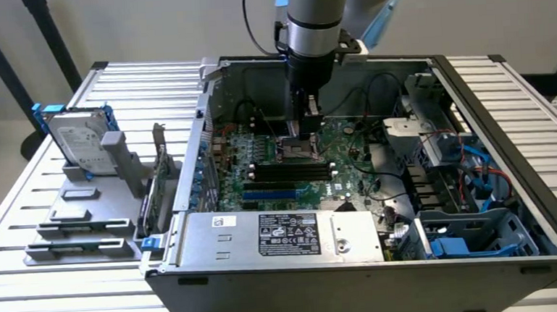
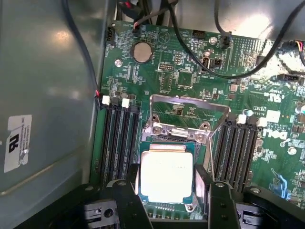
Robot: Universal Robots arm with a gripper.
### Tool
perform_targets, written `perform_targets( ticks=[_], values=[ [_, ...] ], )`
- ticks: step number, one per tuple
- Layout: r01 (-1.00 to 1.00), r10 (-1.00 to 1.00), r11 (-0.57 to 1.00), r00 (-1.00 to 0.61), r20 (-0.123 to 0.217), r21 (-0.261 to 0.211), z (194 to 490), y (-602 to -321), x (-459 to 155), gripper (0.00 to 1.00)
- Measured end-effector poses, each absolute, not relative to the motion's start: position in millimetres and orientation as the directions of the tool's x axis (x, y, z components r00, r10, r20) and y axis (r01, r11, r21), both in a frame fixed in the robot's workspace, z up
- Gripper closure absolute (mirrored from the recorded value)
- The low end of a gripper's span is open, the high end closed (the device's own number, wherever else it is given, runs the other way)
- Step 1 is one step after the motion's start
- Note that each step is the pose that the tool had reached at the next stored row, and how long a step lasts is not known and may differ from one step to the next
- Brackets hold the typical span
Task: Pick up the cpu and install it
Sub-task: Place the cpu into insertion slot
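The cpu [image 2: 166, 174] is held in the claw [image 2: 167, 180], whose jaws are set wide, one finger [image 2: 135, 177] pressed against each of two opposite edges. It is low over the open socket [image 2: 167, 208] on the motherboard [image 2: 190, 71], inside the computer case [image 1: 508, 106] that stands on the table [image 1: 30, 215]. Whether it is seated or just above the contacts cannot be told. The greatest risk is judged to be a skewed or tilted descent: if one corner were lowered first, or the chip slid sideways, the socket's fine contacts could be bent. The raised load plate [image 2: 188, 107] stands just beyond the chip and could be struck by the claw. The cpu lies flat, its dull metal top turned up. Being square, it has no real long axis; its edges run in line with the socket frame and the memory slots [image 2: 116, 143] beside it.
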State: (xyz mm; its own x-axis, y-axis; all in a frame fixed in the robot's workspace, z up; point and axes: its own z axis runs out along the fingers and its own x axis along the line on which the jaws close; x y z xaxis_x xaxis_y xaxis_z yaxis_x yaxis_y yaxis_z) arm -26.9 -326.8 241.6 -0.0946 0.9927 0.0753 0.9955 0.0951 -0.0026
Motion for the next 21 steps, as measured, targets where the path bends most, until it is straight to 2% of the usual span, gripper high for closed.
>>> perform_targets(
  ticks=[17, 21],
  values=[
    [1.0, 0.997, 0.016, -0.016, 0.075, -0.002, 234.3, -337.7, -38.0, 0.45],
    [1.0, 0.997, 0.014, -0.015, 0.074, 0.013, 232.5, -337.8, -40.1, 0.45]
  ],
)
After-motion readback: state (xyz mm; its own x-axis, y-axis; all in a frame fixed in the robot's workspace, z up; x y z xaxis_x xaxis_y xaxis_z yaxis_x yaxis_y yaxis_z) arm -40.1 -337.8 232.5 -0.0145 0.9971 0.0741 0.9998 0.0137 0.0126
